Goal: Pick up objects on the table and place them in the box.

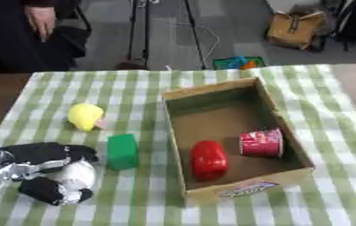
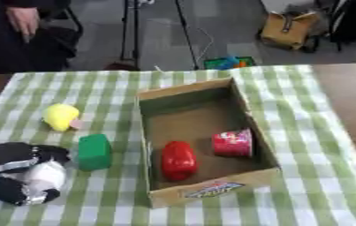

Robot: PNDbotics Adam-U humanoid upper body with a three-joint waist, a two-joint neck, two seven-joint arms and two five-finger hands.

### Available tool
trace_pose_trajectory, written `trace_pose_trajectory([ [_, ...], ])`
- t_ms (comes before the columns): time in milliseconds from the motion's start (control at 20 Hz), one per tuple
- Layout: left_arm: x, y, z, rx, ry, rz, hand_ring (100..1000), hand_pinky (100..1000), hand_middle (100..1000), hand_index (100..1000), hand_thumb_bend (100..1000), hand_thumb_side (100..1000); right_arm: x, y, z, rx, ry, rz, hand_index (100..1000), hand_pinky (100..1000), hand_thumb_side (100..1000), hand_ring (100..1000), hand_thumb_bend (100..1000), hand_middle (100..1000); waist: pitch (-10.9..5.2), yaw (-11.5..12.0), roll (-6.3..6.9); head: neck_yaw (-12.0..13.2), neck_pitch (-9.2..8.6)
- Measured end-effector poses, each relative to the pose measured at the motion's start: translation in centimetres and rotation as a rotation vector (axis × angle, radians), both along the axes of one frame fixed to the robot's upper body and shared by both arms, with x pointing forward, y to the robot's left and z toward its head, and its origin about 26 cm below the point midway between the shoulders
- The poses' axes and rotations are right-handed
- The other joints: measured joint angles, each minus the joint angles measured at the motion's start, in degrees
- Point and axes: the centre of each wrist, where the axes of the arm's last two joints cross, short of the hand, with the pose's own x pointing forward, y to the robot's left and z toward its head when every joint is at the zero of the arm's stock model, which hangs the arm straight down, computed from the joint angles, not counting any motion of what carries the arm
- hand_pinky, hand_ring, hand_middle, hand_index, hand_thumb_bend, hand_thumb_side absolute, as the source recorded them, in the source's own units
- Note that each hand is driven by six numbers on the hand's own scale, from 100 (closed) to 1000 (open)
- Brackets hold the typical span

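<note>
Left eye view: box (image 1: 289,121) centre-right, holding red pepper (image 1: 208,160) and red cup (image 1: 261,142). Left hand (image 1: 45,170) near-left, fingers open on either side of white object (image 1: 78,175). Green block (image 1: 123,151) and yellow toy (image 1: 85,116) left of box.

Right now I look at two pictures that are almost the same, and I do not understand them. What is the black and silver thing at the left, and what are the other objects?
Both pictures come from one stereo camera in a humanoid robot's head, looking down at a table: one from its left eye, one from its right. The black and silver thing is the robot's left hand. Its fingers are open on either side of a white object. The right hand is not in view. On the green checked cloth lie a yellow object and a green block. The cardboard box already holds a red object and a red cup on its side.
</note>
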Motion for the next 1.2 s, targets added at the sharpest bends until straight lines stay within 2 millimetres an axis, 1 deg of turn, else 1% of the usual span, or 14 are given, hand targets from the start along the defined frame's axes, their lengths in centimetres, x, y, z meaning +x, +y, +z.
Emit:
trace_pose_trajectory([
  [150, 0.06, 0.07, -0.02, 0.005, -0.019, 0.005, 861, 679, 1000, 1000, 355, 774, 0.0, 0.0, 0.0, 0.0, 0.0, 0.0, 606, 604, 498, 592, 100, 472, 0.11, -0.02, 0.0, 0.0, -0.01],
  [200, 0.1, 0.11, -0.05, 0.007, -0.027, 0.007, 866, 664, 1000, 1000, 374, 787, 0.0, 0.0, 0.0, 0.0, 0.0, 0.0, 606, 604, 499, 592, 100, 472, 0.14, -0.03, 0.0, 0.0, -0.02],
  [350, 0.2, 0.24, -0.14, 0.014, -0.04, 0.012, 871, 667, 1000, 1000, 388, 797, 0.0, 0.0, 0.01, 0.001, 0.0, 0.001, 606, 604, 499, 592, 100, 472, 0.15, -0.06, 0.0, 0.01, -0.02],
  [400, 0.23, 0.26, -0.14, 0.016, -0.041, 0.013, 910, 716, 1000, 1000, 594, 902, 0.0, 0.0, 0.01, 0.001, 0.0, 0.001, 606, 604, 500, 592, 100, 471, 0.15, -0.08, 0.0, 0.01, -0.02],
  [450, 0.28, 0.29, -0.17, 0.019, -0.038, 0.013, 910, 716, 1000, 1000, 594, 902, 0.0, 0.0, 0.01, 0.001, 0.0, 0.001, 606, 604, 500, 592, 100, 471, 0.15, -0.1, 0.0, 0.02, -0.02],
  [500, 0.3, 0.26, -0.16, 0.025, -0.033, 0.011, 914, 705, 1000, 1000, 633, 916, 0.0, 0.0, 0.01, 0.001, 0.0, 0.002, 605, 604, 498, 591, 100, 471, 0.15, -0.11, 0.0, 0.02, -0.02],
  [550, 0.32, 0.24, -0.13, 0.032, -0.028, 0.009, 914, 705, 1000, 1000, 633, 916, 0.0, 0.0, 0.01, 0.001, 0.0, 0.002, 605, 604, 498, 591, 100, 471, 0.15, -0.11, 0.0, 0.03, -0.02],
  [600, 0.34, 0.22, -0.08, 0.039, -0.023, 0.008, 924, 702, 1000, 1000, 659, 926, 0.0, 0.0, 0.01, 0.001, 0.0, 0.002, 605, 604, 498, 591, 100, 470, 0.15, -0.11, 0.0, 0.03, -0.02],
  [850, 0.41, 0.15, 0.1, 0.071, -0.006, 0.008, 920, 687, 1000, 1000, 624, 905, 0.0, 0.0, 0.01, 0.002, 0.0, 0.002, 605, 604, 498, 590, 100, 469, 0.15, -0.2, 0.04, 0.04, -0.02],
  [900, 0.41, 0.14, 0.1, 0.077, -0.004, 0.008, 917, 674, 1000, 1000, 580, 882, 0.0, 0.0, 0.01, 0.002, 0.0, 0.003, 605, 604, 499, 590, 100, 469, 0.15, -0.21, 0.05, 0.04, -0.02],
  [950, 0.41, 0.13, 0.09, 0.081, -0.003, 0.007, 917, 674, 1000, 1000, 580, 882, 0.0, 0.0, 0.01, 0.002, 0.0, 0.003, 605, 604, 499, 590, 100, 469, 0.15, -0.21, 0.06, 0.04, -0.02],
  [1000, 0.41, 0.12, 0.07, 0.085, -0.002, 0.007, 914, 647, 1000, 1000, 552, 865, 0.0, 0.0, 0.01, 0.002, 0.0, 0.003, 604, 604, 498, 590, 100, 469, 0.15, -0.22, 0.07, 0.04, -0.02],
  [1150, 0.41, 0.11, 0.05, 0.096, -0.002, 0.007, 913, 639, 1000, 1000, 521, 847, 0.0, 0.0, 0.02, 0.003, -0.001, 0.003, 604, 605, 497, 590, 100, 469, 0.15, -0.23, 0.09, 0.03, -0.02],
  [1200, 0.42, 0.11, 0.05, 0.099, -0.003, 0.008, 908, 620, 1000, 1000, 484, 818, 0.0, 0.0, 0.02, 0.003, -0.001, 0.003, 604, 605, 497, 590, 100, 469, 0.15, -0.23, 0.1, 0.03, -0.02],
])
